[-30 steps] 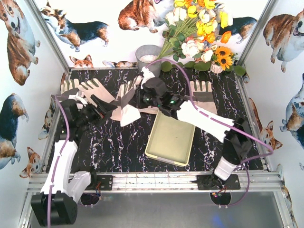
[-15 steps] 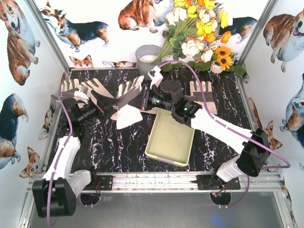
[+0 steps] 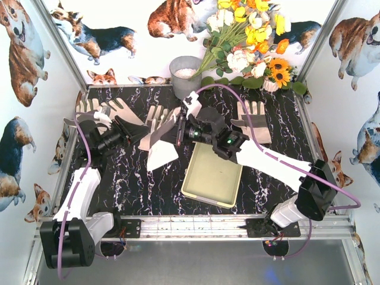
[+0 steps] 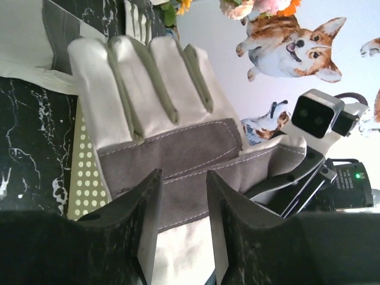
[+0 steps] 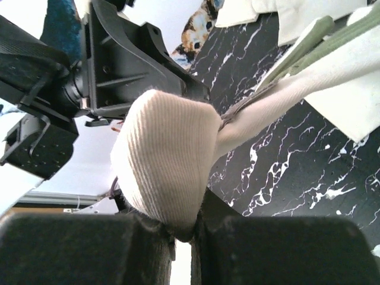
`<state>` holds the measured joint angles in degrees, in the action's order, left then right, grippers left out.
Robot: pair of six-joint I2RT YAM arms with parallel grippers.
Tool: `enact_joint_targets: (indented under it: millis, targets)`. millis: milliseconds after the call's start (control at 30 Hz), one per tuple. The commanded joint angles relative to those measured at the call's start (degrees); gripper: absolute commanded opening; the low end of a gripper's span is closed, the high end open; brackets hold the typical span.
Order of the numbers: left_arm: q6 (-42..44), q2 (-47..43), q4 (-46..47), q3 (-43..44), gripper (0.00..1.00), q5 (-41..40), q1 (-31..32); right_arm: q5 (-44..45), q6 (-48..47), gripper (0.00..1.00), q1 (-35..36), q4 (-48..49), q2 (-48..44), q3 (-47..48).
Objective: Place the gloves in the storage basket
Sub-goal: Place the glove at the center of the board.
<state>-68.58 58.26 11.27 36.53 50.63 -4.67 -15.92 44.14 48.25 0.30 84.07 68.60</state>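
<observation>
Backdrop: corgi-print walls around a black marble table (image 3: 142, 184), flowers (image 3: 249, 41) at the far edge.
Held glove: one glove (image 3: 161, 151) hangs off the table between the two arms, left of the basket (image 3: 189, 189), not over it.
Right gripper (image 5: 183, 228): clamped on a fold of cream fabric at one end of that glove.
Left gripper (image 4: 182, 178): jaws narrow, the glove's grey palm lies right at them; can't tell if they actually bite.
Other gloves: three flat on the far-left table (image 3: 122, 113), one far right (image 3: 254, 119), all outside the basket.
Basket: no glove in it, just bare floor showing.
Bucket (image 3: 185, 76): grey, far edge, something white inside; can't tell what.
Risk 1: both arms pulling opposite ways, so fabric slips from one pinch and the glove drops onto the table.
Risk 2: hanging cuff catches the basket rim and drags or tips it.
Risk 3: arms are close together, cables could snag.
</observation>
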Motion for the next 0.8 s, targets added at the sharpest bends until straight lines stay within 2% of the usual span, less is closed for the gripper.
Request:
enact_joint_targets:
  millis: [0, 100, 167, 367, 533, 767]
  targets:
    - [2.9, -2.1, -4.8, 0.3, 0.29, -2.8, 0.1, 3.2, 1.0, 0.00, 2.2, 4.6, -0.2, -0.7]
    - [8.5, -2.3, -15.3, 1.0, 0.36, -4.8, 0.1, 4.8, 1.4, 0.00, 3.4, 6.3, 0.0, -0.8]
    - [9.9, -2.4, -17.9, 0.6, 0.41, -5.2, 0.1, 5.0, 1.2, 0.00, 3.8, 6.5, -0.2, -0.2]
    - [7.9, -2.2, -17.3, -0.4, 0.58, -2.8, 0.0, 5.6, 0.2, 0.00, 4.3, 7.3, -2.0, 0.4]
    - [0.3, -1.8, -8.9, -2.1, 0.72, 2.1, 0.1, 4.0, 0.2, 0.00, 4.3, 7.6, -2.3, 1.1]
    - [-1.4, -2.4, -6.7, -3.0, 0.76, 3.7, 0.1, 3.5, 1.1, 0.00, 4.2, 9.5, -1.2, 1.5]
